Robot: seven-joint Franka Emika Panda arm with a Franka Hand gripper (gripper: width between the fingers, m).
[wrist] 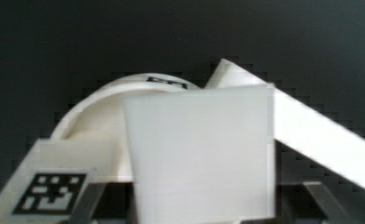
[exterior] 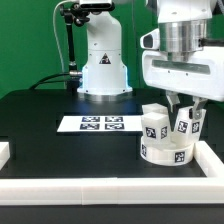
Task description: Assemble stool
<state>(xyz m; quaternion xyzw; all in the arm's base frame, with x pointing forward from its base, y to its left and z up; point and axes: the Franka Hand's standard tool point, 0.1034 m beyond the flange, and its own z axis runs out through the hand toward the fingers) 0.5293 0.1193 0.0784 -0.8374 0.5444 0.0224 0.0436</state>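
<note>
gripper [exterior: 186,110] clamps leg [wrist: 197,150], seat [exterior: 165,150] below

Arm [exterior: 185,55] entered from upper right of exterior view, wrist pointed straight down. White wrist housing spanned right part of frame. Gripper [exterior: 186,112] hung below housing, at right of centre. Fingers [exterior: 174,106] vertical, jaws narrowly parted and clamped on stool leg [exterior: 187,122]. In wrist view, dark fingertips [wrist: 312,200] flanked leg [wrist: 200,150] at lower frame edge.
</note>
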